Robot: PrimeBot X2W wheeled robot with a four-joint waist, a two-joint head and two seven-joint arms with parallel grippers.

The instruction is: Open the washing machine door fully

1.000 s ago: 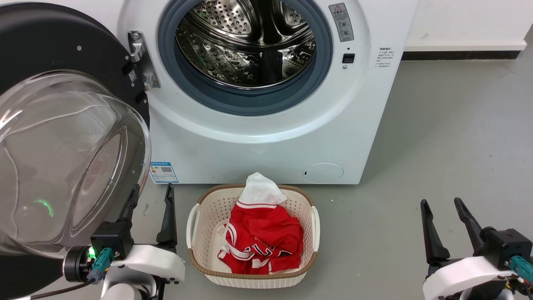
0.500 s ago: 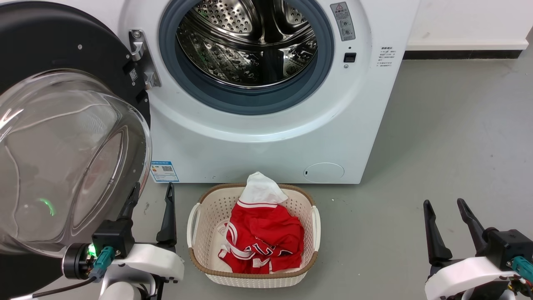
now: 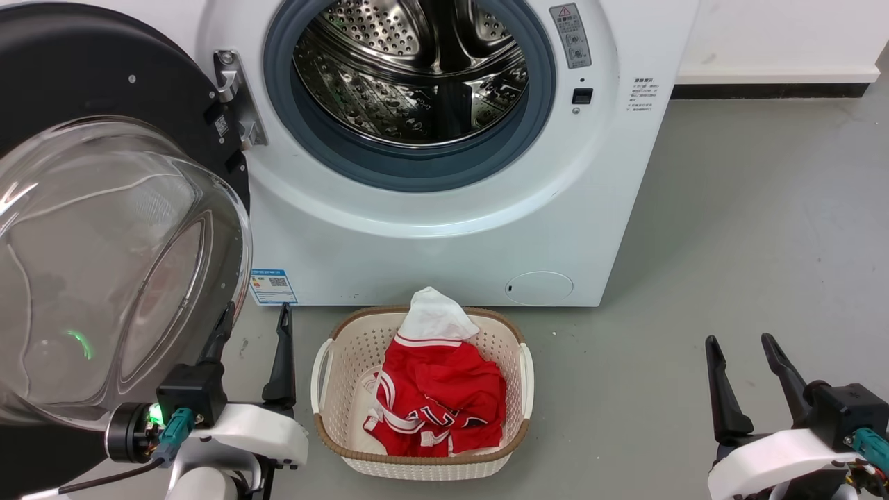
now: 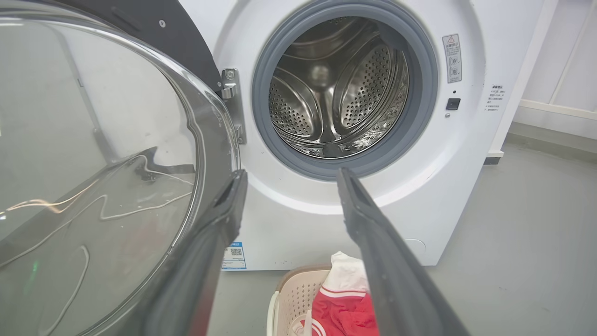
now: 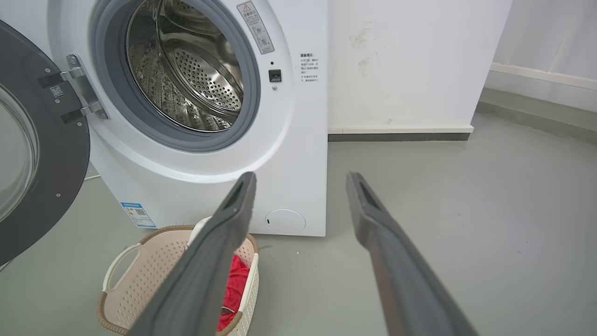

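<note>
The washing machine door (image 3: pixel 104 90) stands open at the left of the washing machine (image 3: pixel 430 243), just beside the left gripper (image 3: pixel 254 312), which is wide and empty, like the right gripper (image 3: pixel 738 342).

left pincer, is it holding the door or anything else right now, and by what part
Nothing is held. The left pincer is open and empty beside the glass of the door; the right pincer is open and empty over the floor.
</note>
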